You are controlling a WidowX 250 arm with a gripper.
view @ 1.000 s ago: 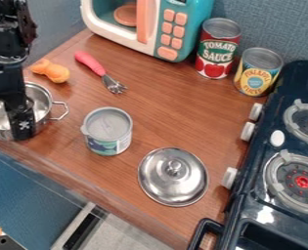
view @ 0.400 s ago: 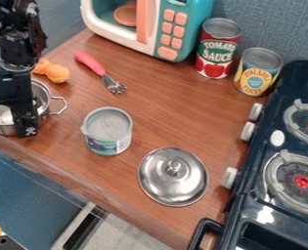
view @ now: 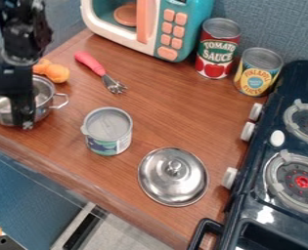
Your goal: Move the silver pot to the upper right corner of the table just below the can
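The silver pot (view: 45,89) stands at the left side of the wooden table, its looped handle facing right. My gripper (view: 24,113) hangs down over the pot's near side, shut on its wall, with one finger outside; the arm hides part of the pot's interior. At the back right of the table, a red tomato can (view: 217,49) stands beside a yellow and blue pineapple can (view: 256,73). Another can (view: 108,132), with a grey top, stands upright to the right of the pot.
A silver lid (view: 173,177) lies near the table's front. A pink-handled utensil (view: 91,63) and an orange object (view: 55,72) lie behind the pot. The toy microwave (view: 176,29) is at the back, and the dark stove (view: 274,161) borders the right.
The pot and my gripper have moved together away from the table's front edge, toward the orange object. The cans, lid and utensil have stayed put.
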